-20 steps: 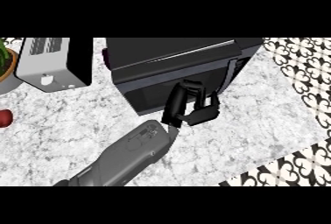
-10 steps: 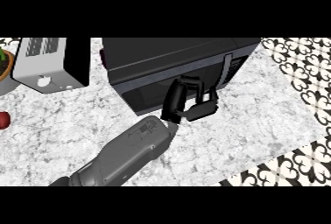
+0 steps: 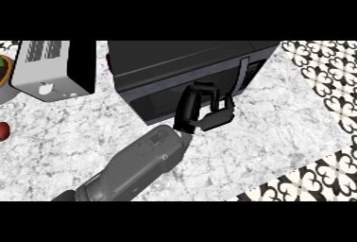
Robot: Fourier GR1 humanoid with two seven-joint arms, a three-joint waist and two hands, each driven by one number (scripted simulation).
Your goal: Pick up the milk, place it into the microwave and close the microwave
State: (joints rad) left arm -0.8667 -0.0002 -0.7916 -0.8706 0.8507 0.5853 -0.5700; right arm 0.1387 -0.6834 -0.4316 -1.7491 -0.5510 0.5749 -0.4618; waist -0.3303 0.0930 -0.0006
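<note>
The left hand point(image 3: 190, 108) rests against the closed front of the black microwave point(image 3: 174, 64) at the counter's point(image 3: 279, 127) back edge, fingers relaxed and slightly bent, holding nothing. The milk is out of sight. No lettering is legible.

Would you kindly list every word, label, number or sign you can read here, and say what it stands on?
No text can be read anywhere in this view.
Microwave: faint marks on the strip at its right end, too small to read.
Toaster: no lettering shows.
Robot hand and its forearm: no lettering shows.
</note>
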